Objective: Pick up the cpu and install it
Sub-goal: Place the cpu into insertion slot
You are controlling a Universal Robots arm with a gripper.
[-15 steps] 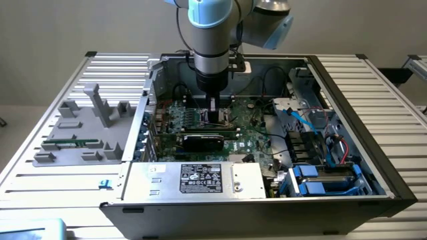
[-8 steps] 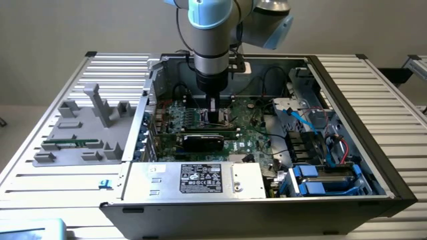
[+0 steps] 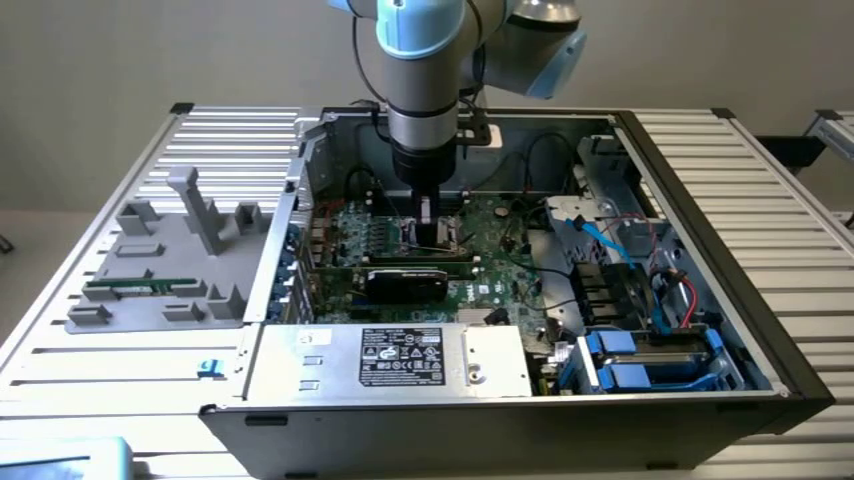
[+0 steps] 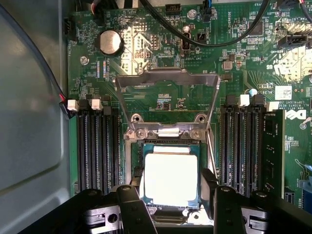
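Wrist view: the cpu (image 4: 170, 180) lies flat and square in its socket on the motherboard (image 4: 273, 87), between the two banks of memory slots (image 4: 97, 146). The metal clamp frame (image 4: 166, 85) is swung up, leaving the socket open from above. The gripper (image 4: 178, 191) stands spread, one finger on each side of the cpu; whether they pinch its edges I cannot tell. In the exterior view the arm reaches straight down into the computer case (image 3: 694, 200).

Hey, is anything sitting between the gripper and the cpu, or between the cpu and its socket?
Nothing visible. The gripper hangs directly above the cpu, which sits at the socket, and the metal load plate is flipped open, clear of both.
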